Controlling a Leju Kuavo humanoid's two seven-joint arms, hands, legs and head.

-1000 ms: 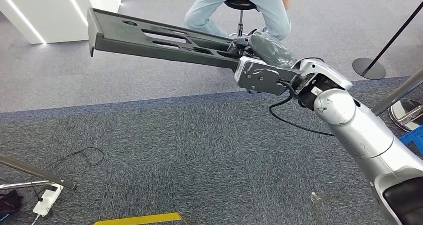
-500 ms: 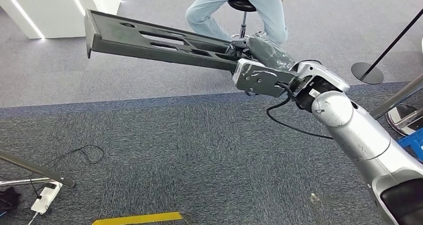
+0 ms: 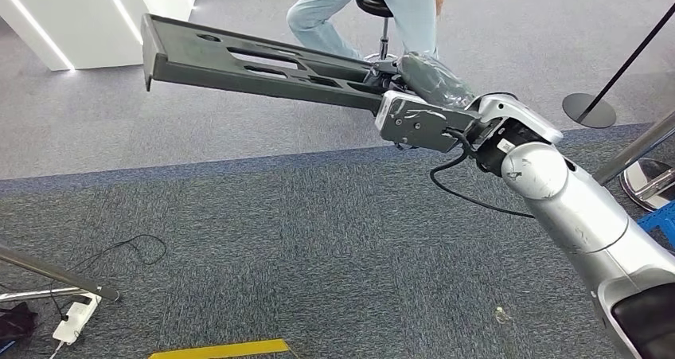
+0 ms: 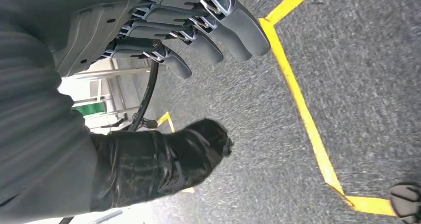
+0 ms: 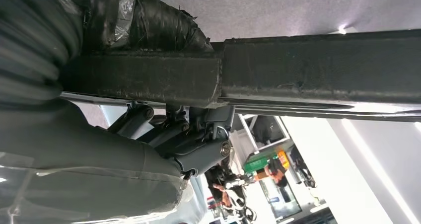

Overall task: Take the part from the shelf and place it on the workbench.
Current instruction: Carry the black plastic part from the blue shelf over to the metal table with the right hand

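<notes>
Left hand (image 4: 164,40) holds nothing, its grey fingers (image 4: 233,28) loosely extended apart from the black-wrapped thumb (image 4: 164,159), above grey carpet floor (image 4: 367,85) marked with yellow tape lines (image 4: 303,110).

Long flat slotted plastic part (image 3: 255,60): matt black throughout. Right hand (image 3: 414,96): grey plate, glossy black wrapping. Right arm (image 3: 581,208): silver. Carpet floor (image 3: 318,239): speckled dark grey lower frame, lighter grey upper frame, blue stripe between. Yellow floor tape (image 3: 219,349), bottom edge. Seated person's trousers (image 3: 398,9): pale blue.
</notes>
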